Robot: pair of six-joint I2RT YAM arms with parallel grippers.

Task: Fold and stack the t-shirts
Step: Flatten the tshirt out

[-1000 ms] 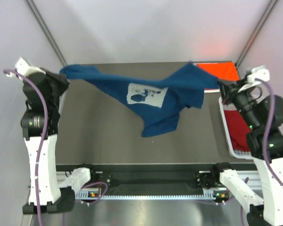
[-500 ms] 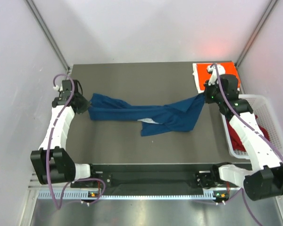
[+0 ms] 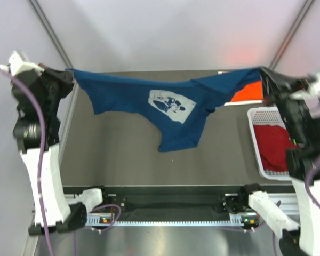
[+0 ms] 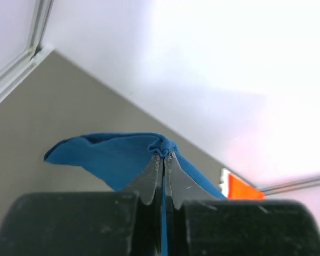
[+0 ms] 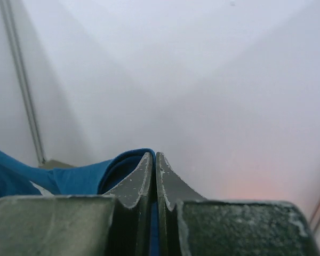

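Grey table (image 3: pixel 122 160): both jaws clamp navy t-shirt (image 3: pixel 129 96) aloft; basket (image 3: pixel 258 117) holds red shirt (image 3: pixel 272 146).

The navy t-shirt (image 3: pixel 173 104), slack and bunched on the table (image 3: pixel 122 154) a moment ago, is back up in the air, spread wide with its white print showing. The left gripper (image 4: pixel 163 157) and right gripper (image 5: pixel 153 156) have risen and moved apart.

No words or numbers can be read anywhere. The blue shirt (image 3: pixel 128 96) has a white patch (image 3: pixel 172 102) on its chest with a small dark picture inside, but it is too tiny and blurry to show any letters.
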